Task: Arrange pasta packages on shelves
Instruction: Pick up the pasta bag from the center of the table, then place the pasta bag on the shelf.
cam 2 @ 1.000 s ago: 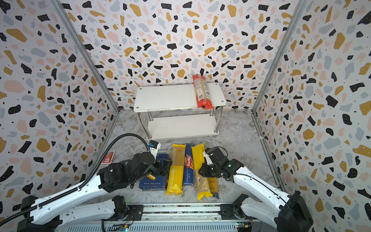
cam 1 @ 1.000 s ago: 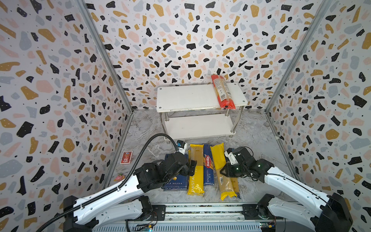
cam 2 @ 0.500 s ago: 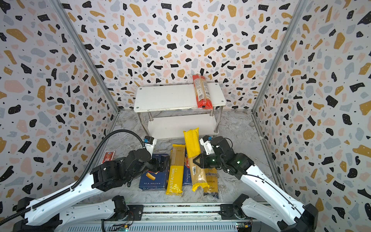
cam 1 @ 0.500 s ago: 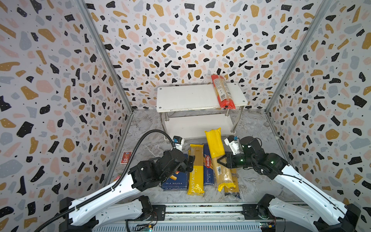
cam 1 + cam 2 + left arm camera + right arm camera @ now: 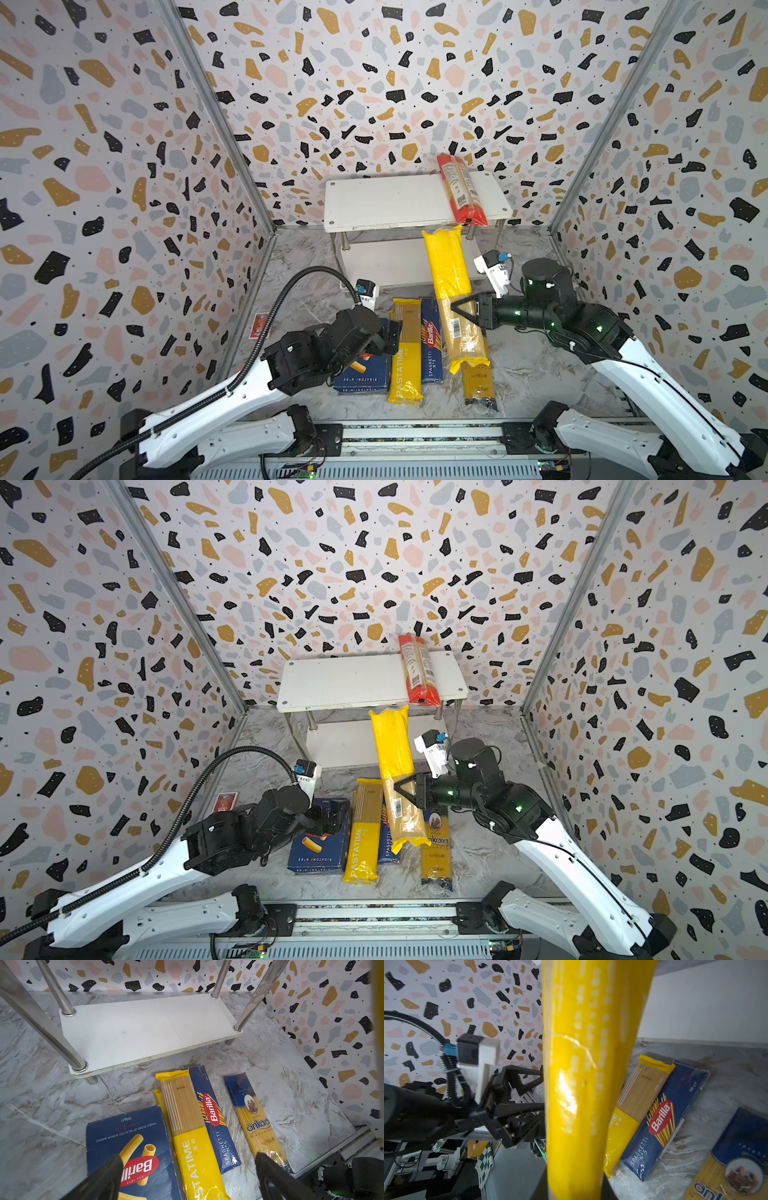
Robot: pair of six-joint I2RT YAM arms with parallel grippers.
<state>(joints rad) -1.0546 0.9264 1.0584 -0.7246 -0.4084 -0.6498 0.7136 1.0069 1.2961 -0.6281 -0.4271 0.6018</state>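
The wide box [image 5: 133, 1138] reads "Barilla", "RIGATONI N°89", "500g" and "UNIQUE BLEND OF SELECTED DURUM WHEAT". The narrow box [image 5: 214, 1118] reads "Barilla", "SPAGHETTI N°5". The lying yellow bag [image 5: 191, 1142] says "PASTATIME", and the blue-topped bag [image 5: 257, 1122] "ankara".

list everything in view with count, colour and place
shelf rack: 1, white boards, chrome legs, back wall
red-orange bag: 1, red-orange, top board
plain yellow bag: 1, yellow, lifted, tilted toward rack
PASTATIME bag: 1, yellow, tabletop, between the boxes
yellow bag edge: 1, yellow, under PASTATIME bag
wide Barilla box: 1, dark blue, tabletop
narrow Barilla box: 1, dark blue, tabletop
ankara bag: 1, blue-topped yellow, tabletop
small red pack: 1, red, by left wall
left fingers: 2, black, open above tabletop packs
right fingers: 2, black, shut on plain yellow bag
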